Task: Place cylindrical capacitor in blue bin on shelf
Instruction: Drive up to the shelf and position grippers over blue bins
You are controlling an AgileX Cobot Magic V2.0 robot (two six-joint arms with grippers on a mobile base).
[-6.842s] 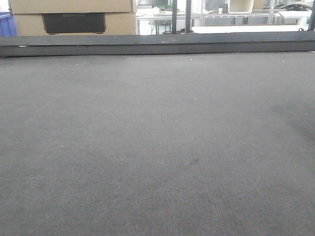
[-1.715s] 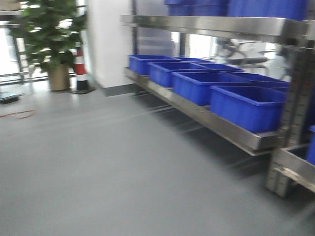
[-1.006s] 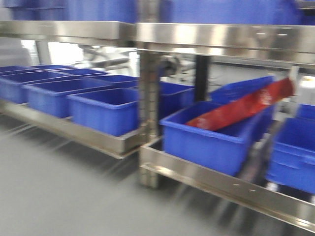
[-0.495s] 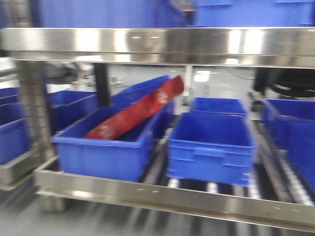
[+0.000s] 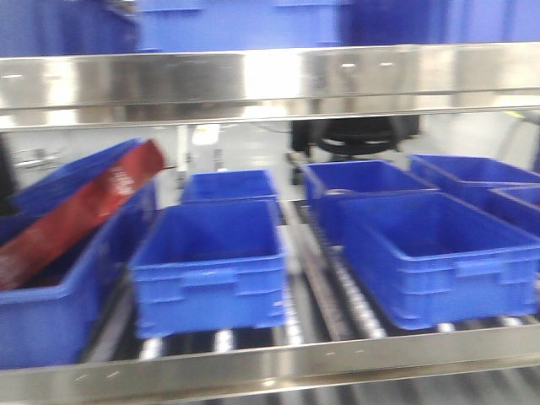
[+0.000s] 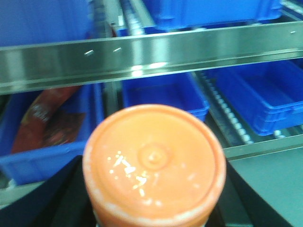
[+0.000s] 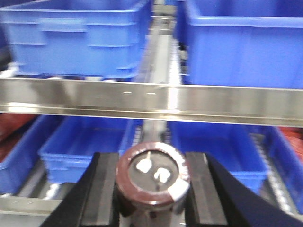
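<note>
Right gripper [image 7: 154,189] clamps the capacitor [image 7: 152,177] end-on, terminals toward the camera, long axis aimed at the shelf [image 7: 151,101]. Left gripper's [image 6: 154,213] grip is unclear behind an orange cap [image 6: 154,163].

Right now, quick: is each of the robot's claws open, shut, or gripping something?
Left gripper: appears closed on an orange-topped cylinder.
Right gripper: closed on the cylindrical capacitor.

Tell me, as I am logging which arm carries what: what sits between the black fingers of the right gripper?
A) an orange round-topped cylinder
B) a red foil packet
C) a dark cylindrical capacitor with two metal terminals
C: the right wrist view shows the dark cylindrical capacitor, two metal terminals on top, clamped between the right gripper's black fingers.
</note>
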